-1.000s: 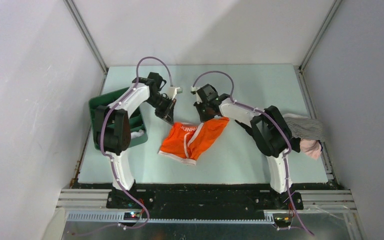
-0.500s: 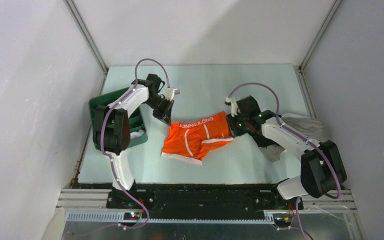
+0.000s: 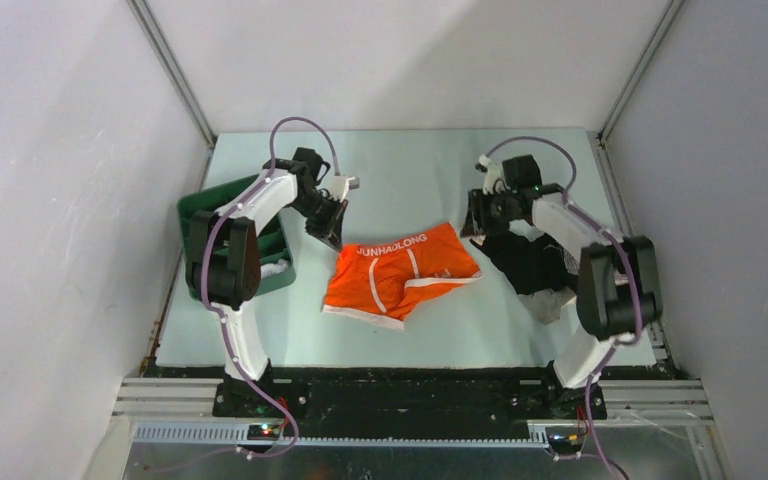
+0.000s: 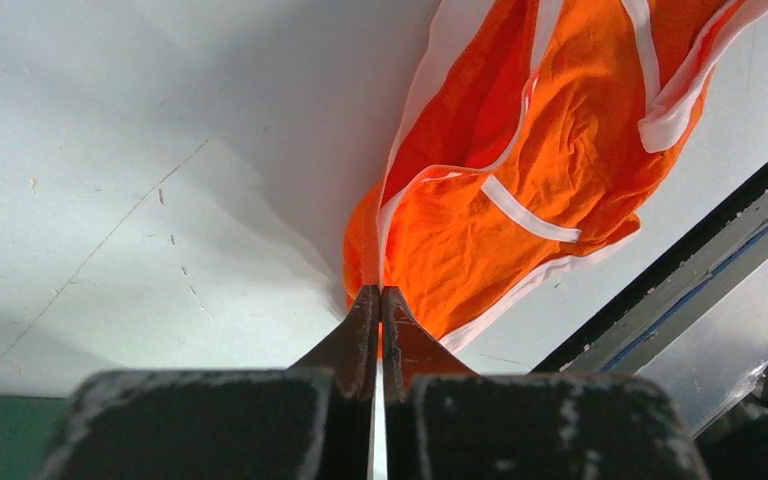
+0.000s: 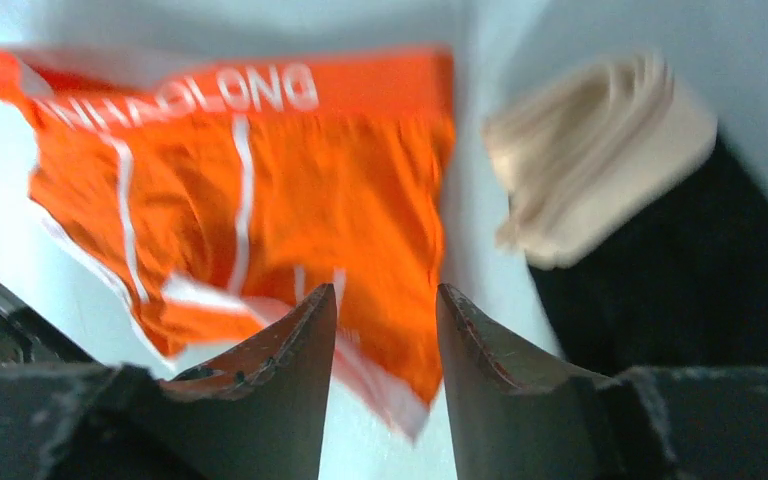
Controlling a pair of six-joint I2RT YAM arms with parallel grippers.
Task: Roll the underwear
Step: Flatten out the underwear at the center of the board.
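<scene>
The orange underwear (image 3: 400, 275) lies spread on the pale green table, its lettered waistband along the far side and the white-trimmed legs toward the near edge. My left gripper (image 3: 328, 232) is at the waistband's left corner, and in the left wrist view it (image 4: 380, 292) is shut on a fold of the orange underwear (image 4: 520, 150). My right gripper (image 3: 474, 225) hovers just off the waistband's right corner. In the right wrist view it (image 5: 385, 295) is open with nothing between its fingers, above the underwear (image 5: 260, 190).
A green bin (image 3: 192, 212) stands at the table's left edge beside the left arm. A black garment (image 3: 528, 262) and a white piece (image 3: 552, 305) lie right of the underwear. A beige garment (image 5: 600, 150) rests on the black one (image 5: 690, 270).
My right gripper pulled the waistband's right corner to the right, opened, let go and drew back. The underwear now lies wider and flatter. The left gripper has held its corner throughout.
</scene>
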